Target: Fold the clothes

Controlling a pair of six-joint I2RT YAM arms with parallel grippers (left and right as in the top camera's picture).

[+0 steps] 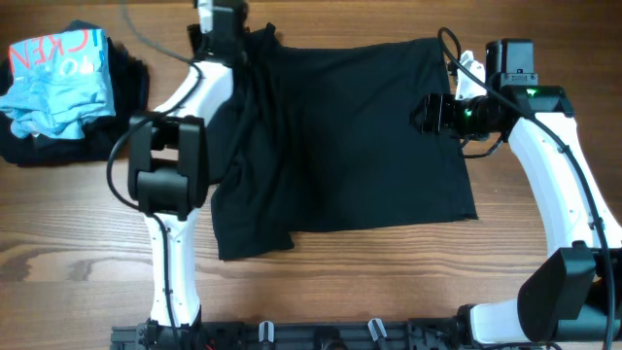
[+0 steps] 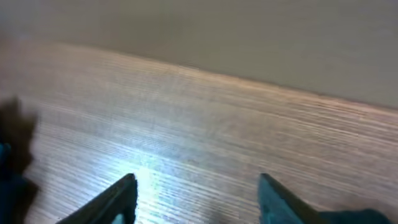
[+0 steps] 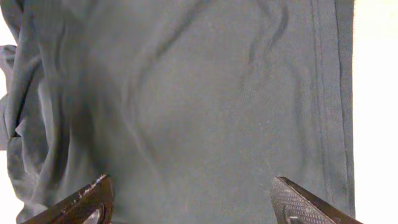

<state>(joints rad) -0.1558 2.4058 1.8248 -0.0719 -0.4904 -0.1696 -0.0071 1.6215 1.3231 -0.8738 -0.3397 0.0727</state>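
The black T-shirt [image 1: 340, 136] lies spread over the middle of the wooden table, its left part bunched in folds. My left gripper [image 1: 222, 12] is at the table's far edge by the shirt's far left corner. In the left wrist view it [image 2: 198, 186] is open with only bare wood between the fingers. My right gripper [image 1: 420, 114] hovers over the shirt's right part. In the right wrist view it [image 3: 191, 186] is open above the dark fabric [image 3: 186, 93], with the shirt's stitched hem at the right.
A light-blue garment with red lettering [image 1: 53, 73] lies on a heap of dark clothes [image 1: 121, 87] at the far left. The table's far edge [image 2: 249, 81] shows in the left wrist view, with dark cloth [image 2: 12, 155] at the left.
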